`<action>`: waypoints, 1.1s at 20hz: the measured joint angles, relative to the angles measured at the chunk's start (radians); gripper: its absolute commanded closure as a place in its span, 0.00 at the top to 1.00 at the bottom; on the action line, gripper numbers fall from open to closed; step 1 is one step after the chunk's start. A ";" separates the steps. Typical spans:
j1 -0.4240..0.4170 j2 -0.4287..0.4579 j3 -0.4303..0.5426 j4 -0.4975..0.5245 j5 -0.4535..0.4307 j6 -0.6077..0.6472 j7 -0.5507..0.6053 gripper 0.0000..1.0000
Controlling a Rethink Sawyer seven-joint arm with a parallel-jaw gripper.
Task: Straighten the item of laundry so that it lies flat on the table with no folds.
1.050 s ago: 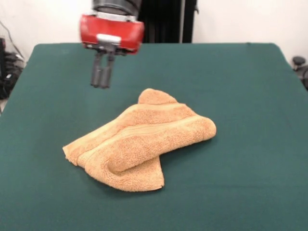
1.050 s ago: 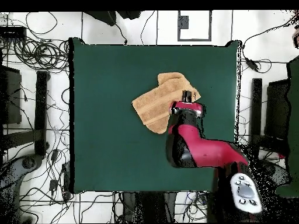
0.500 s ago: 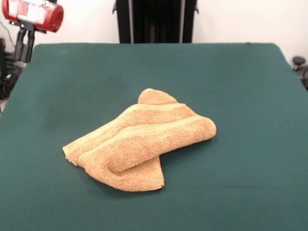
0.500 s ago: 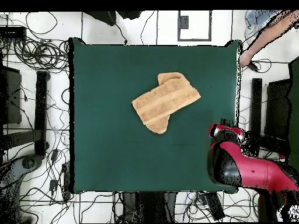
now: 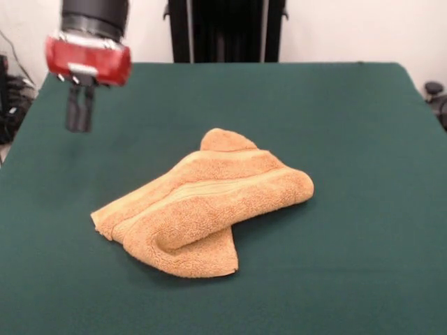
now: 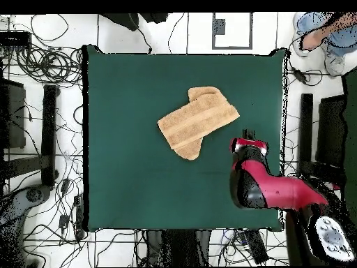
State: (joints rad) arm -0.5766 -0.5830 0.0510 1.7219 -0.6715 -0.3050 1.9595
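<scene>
One towel (image 5: 202,206) folded, rumpled mid-bench (image 5: 349,139) | gripper (image 5: 79,127) clenched, empty, raised well apart from towel | arm (image 6: 272,192) over bench edge

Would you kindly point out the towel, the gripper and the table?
towel (image 5: 209,202), front view, on its striped band.
gripper (image 5: 79,127), front view, at its fingertips.
table (image 5: 349,139), front view, on bare green cloth.

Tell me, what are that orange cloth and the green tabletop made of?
The towel looks like terry cloth: a fuzzy, looped tan-orange pile, crossed by smoother woven stripe bands. It is soft enough to lie in thick rounded folds. The table seems covered in a dark green felt-like fabric: matte, even, with no shine or weave showing. What lies under that cover cannot be seen.
</scene>
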 measured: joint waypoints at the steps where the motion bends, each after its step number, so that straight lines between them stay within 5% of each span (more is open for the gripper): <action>1: 0.009 0.035 0.000 -0.015 0.000 -0.041 0.000 0.00; 6: 0.036 0.177 0.001 -0.076 0.005 -0.166 0.000 0.00; 11: 0.062 0.308 -0.003 -0.119 0.104 -0.250 0.000 0.00; 17: 0.069 0.354 -0.006 -0.131 0.187 -0.367 0.000 0.00; 18: 0.066 0.364 0.000 -0.141 0.185 -0.373 0.000 1.00; 22: 0.068 0.365 0.009 -0.147 0.186 -0.376 0.000 1.00</action>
State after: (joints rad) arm -0.5085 -0.2185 0.0597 1.5753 -0.4855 -0.6812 1.9595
